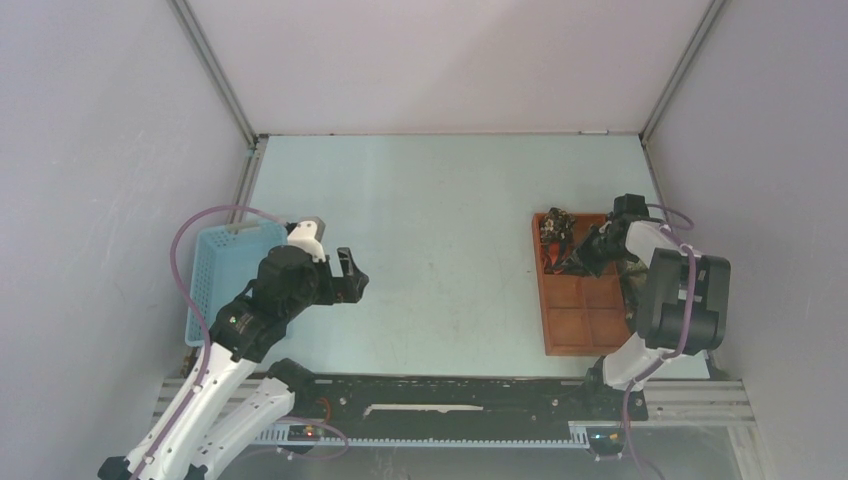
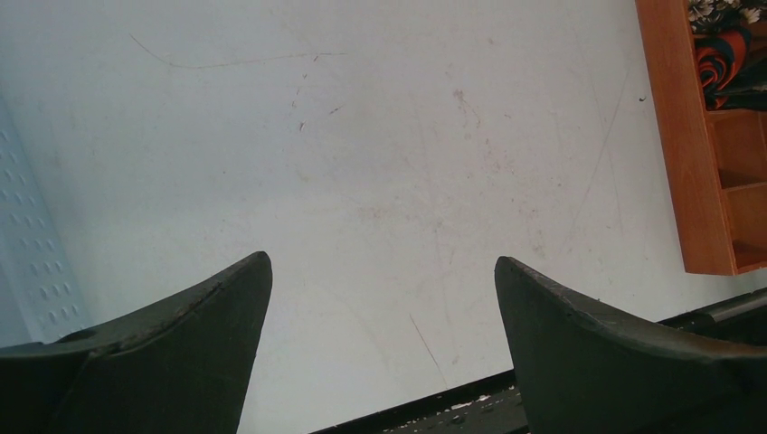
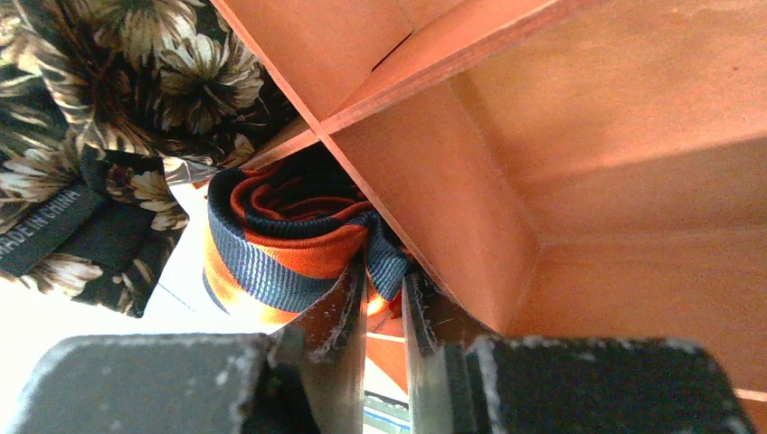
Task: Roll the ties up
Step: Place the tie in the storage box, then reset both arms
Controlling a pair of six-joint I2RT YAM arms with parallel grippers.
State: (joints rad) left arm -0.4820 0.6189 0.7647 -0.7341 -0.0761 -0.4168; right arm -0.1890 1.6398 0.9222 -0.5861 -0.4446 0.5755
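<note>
R gripper [image 3: 384, 282]: jaws nearly together, pinching the outer fold of the striped tie [image 3: 280, 244]. You can see blue and orange cloth caught btwn the two fingers [image 3: 348, 348] in the R wrist view. That tie is rolled into a loose coil, orange w/ dark blue stripes, sitting down in the wooden tray [image 3: 588, 136] w/ its side against a divider wall. Just beside it, across a divider, lies a floral tie [image 3: 108, 108], dark w/ pale flowers, bunched rather than neatly rolled, label showing. Both ties are at the far end of the tray. Can't tell the exact compartment for the striped one. The nearer compartments visible from above look bare wood. Tray sits on the R side of the pale table [image 1: 440, 220].

L gripper [image 2: 380, 271]: jaws spread wide, nothing btwn them, hanging over bare tabletop well apart from the tray. Light blue basket [image 1: 225, 270] is just beside the L arm, on the L edge of the table.
</note>
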